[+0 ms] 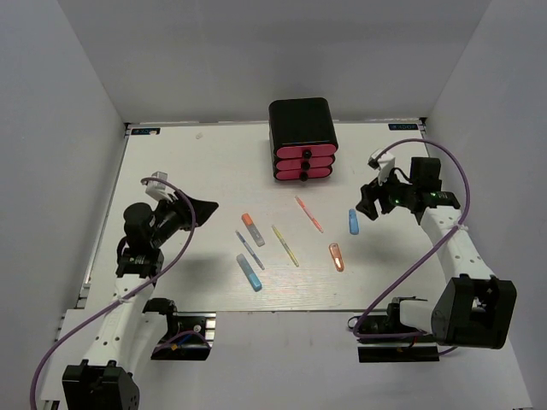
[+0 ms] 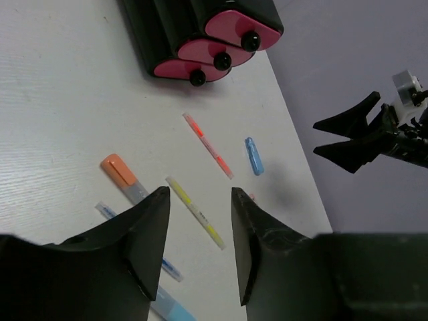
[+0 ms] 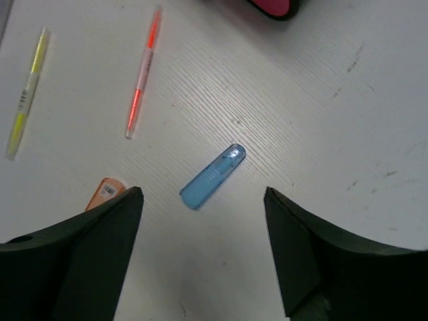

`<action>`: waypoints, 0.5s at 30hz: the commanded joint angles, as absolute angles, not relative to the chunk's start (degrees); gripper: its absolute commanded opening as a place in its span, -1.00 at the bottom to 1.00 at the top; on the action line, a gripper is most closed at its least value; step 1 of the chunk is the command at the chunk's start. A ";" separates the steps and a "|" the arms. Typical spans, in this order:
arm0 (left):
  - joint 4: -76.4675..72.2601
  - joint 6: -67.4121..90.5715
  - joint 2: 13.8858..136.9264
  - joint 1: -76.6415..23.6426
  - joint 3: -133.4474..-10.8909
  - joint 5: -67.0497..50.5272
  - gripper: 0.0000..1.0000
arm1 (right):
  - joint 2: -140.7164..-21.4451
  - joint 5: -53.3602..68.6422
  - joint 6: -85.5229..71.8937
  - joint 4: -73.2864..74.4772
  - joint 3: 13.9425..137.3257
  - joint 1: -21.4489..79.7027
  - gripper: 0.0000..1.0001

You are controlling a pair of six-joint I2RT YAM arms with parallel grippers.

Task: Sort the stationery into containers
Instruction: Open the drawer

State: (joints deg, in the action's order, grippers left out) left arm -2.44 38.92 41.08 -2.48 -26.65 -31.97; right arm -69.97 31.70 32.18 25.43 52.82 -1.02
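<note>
The black cabinet [image 1: 303,120] with three pink drawers [image 1: 303,162] stands shut at the back centre. Seven items lie in front of it: an orange-capped marker [image 1: 253,230], a thin blue-grey pen [image 1: 249,250], a chunky blue marker [image 1: 249,272], a yellow pen [image 1: 285,245], a thin orange pen [image 1: 309,213], a short orange marker [image 1: 337,256] and a short blue marker [image 1: 353,221]. My left gripper [image 1: 201,207] is open and empty, above the table left of the items. My right gripper [image 1: 369,203] is open and empty, high above the table near the short blue marker [image 3: 214,175].
White table inside grey walls. In the left wrist view the cabinet [image 2: 200,33], the thin orange pen [image 2: 208,145] and the yellow pen [image 2: 195,212] lie ahead of my open fingers [image 2: 150,227]. The table's right edge is near my right arm.
</note>
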 commanded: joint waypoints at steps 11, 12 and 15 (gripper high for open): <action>-4.56 43.32 44.11 -2.72 -23.20 -33.31 0.71 | -77.60 28.32 -7.45 6.07 58.35 11.95 0.20; -5.27 43.33 44.12 -2.72 -23.20 -32.79 0.71 | -80.04 27.08 -12.78 4.59 60.62 13.95 0.24; -5.27 43.86 45.53 -2.72 -23.20 -32.78 0.71 | -85.75 20.50 -19.77 3.96 63.79 15.64 0.42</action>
